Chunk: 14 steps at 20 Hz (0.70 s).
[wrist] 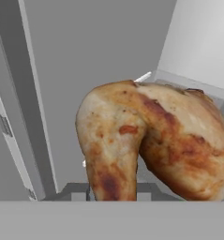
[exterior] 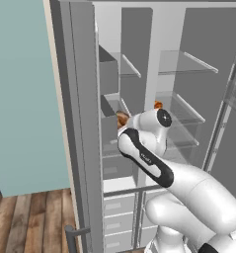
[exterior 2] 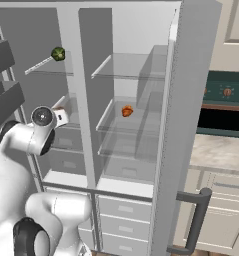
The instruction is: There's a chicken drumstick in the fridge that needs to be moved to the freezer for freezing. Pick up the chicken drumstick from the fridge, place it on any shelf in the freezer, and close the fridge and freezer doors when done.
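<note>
The golden-brown roasted chicken drumstick [wrist: 151,140] sits clamped in the gripper's narrowed fingers, its tan end pointing down-left in the hand view. The narrow light-gray freezer [exterior: 112,94] compartment lies directly ahead of it.

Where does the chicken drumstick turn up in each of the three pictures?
Left base view: chicken drumstick, a brown bit at centre, just left of the arm's white wrist.
Right base view: I cannot make it out.
Hand view: large, centre.
Shared landmark: the orange-red round item on a fridge shelf.
</note>
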Motion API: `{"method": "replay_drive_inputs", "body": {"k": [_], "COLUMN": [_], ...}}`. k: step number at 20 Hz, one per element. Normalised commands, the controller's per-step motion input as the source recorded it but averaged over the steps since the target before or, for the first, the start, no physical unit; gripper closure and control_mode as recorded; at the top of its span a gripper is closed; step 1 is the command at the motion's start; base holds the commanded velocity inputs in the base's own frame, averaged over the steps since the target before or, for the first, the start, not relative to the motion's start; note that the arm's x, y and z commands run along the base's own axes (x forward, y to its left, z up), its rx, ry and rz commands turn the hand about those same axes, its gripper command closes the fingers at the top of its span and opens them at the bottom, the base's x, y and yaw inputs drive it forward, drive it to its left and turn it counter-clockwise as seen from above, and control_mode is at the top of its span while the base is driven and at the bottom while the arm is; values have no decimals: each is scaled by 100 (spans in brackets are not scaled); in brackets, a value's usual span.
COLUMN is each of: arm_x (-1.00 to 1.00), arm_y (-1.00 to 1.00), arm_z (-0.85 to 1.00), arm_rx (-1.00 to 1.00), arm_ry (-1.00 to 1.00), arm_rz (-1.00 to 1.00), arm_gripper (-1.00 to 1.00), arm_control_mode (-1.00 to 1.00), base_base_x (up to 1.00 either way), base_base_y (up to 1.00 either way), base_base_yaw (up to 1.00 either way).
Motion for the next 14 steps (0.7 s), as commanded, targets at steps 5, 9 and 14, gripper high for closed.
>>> {"method": "replay_drive_inputs", "body": {"k": [5, 9, 14], "arm_x": [15, 20, 27], "arm_y": [12, 0, 0], "arm_z": [-1, 0, 0], "arm_rx": [-8, -3, -2], "arm_ry": [-1, 0, 0], "arm_rz": [0, 0, 0], "arm_gripper": [100, 100, 100], "arm_control_mode": [-100, -100, -100], "base_base_x": [0, 0, 0], "base_base_y": [0, 0, 0], "base_base_yaw": [0, 0, 0]}}
